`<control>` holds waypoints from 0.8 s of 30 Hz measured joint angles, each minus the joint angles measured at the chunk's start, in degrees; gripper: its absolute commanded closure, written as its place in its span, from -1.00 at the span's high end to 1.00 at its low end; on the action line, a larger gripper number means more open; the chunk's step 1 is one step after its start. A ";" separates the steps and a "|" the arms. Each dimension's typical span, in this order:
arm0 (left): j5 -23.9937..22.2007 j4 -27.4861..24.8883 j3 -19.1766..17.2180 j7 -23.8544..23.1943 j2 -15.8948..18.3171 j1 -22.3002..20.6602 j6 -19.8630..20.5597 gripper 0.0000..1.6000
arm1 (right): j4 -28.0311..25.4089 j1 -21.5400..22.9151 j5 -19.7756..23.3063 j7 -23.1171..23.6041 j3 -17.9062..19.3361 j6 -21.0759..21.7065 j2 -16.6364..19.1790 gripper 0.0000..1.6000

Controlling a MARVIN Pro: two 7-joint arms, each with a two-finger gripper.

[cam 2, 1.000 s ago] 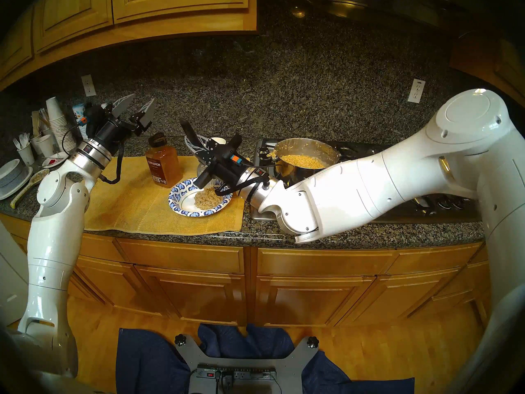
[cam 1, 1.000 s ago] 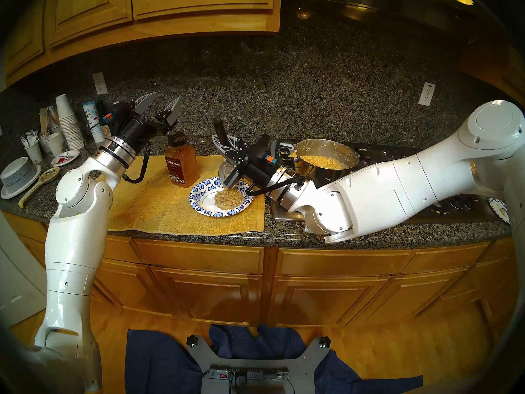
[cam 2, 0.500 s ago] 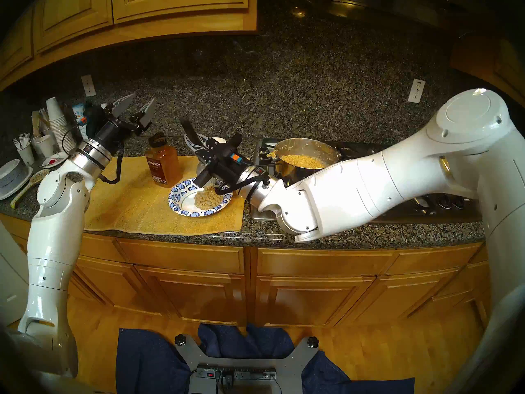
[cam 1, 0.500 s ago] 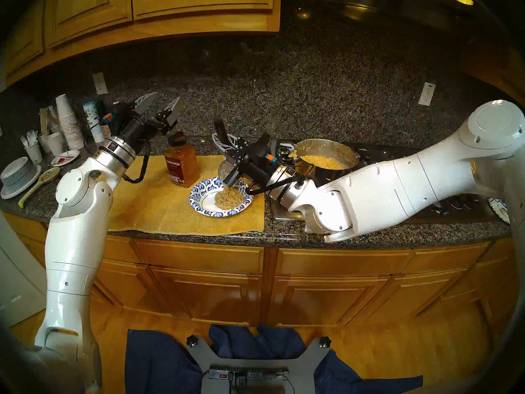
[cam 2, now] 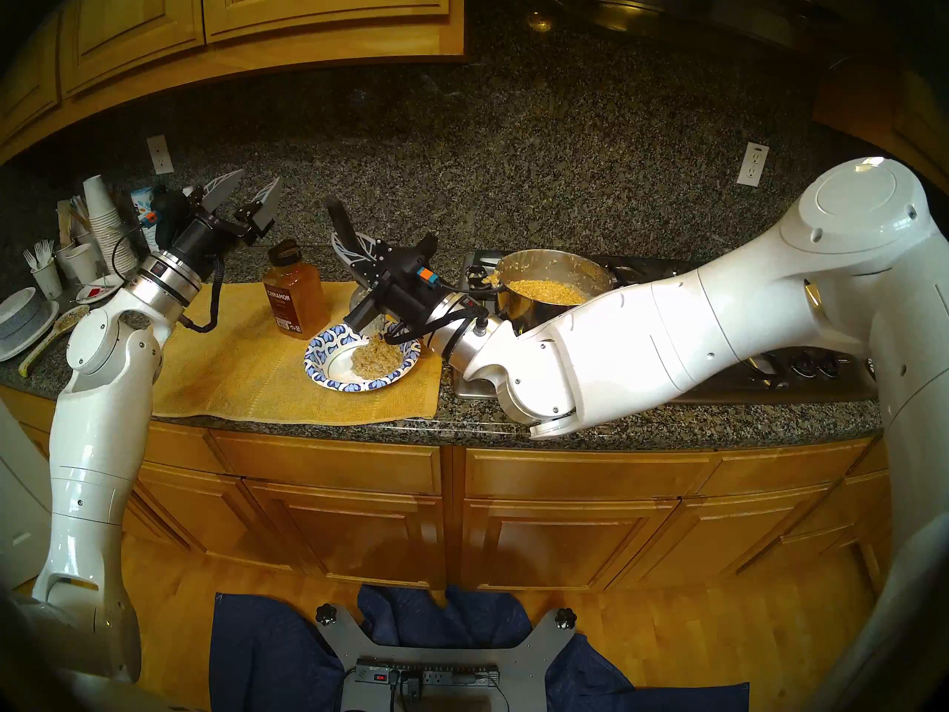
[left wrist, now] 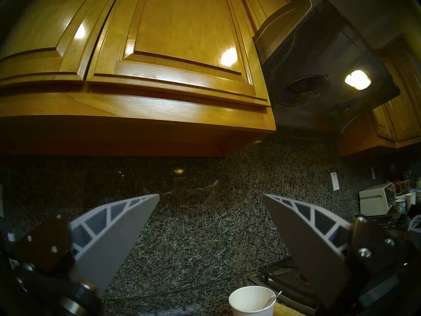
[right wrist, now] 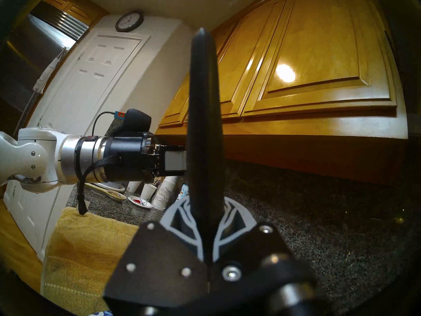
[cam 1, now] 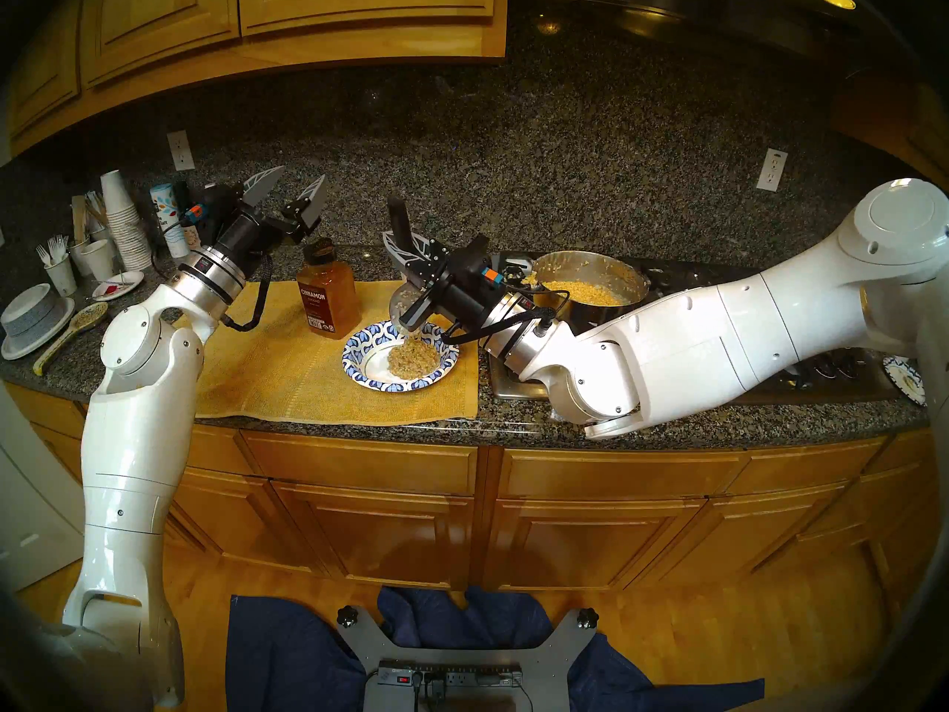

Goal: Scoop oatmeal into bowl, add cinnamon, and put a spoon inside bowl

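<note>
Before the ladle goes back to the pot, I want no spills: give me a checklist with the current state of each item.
1. Right gripper shut firmly on the ladle handle: ok.
2. Ladle cup tipped above the bowl, not the cloth: ok.
3. Ladle emptied: not ok; oatmeal strands hang from the cup into the bowl.
4. Oatmeal kept inside the bowl rim: ok.
5. Left gripper open and clear of the path: ok.
6. Cinnamon upright, apart from the ladle: ok.
</note>
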 measured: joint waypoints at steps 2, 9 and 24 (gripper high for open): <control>0.00 0.00 0.00 0.00 0.00 0.01 0.00 1.00 | -0.11 -0.01 1.60 0.31 0.59 -0.32 0.31 -1.00; 0.00 0.00 0.00 0.01 0.02 0.01 0.00 1.00 | -2.42 -0.13 8.55 1.32 3.57 -0.86 1.94 -1.00; 0.00 -0.01 0.01 0.01 0.03 0.01 0.00 1.00 | -7.83 -1.23 27.46 9.79 9.86 -1.01 6.22 -1.00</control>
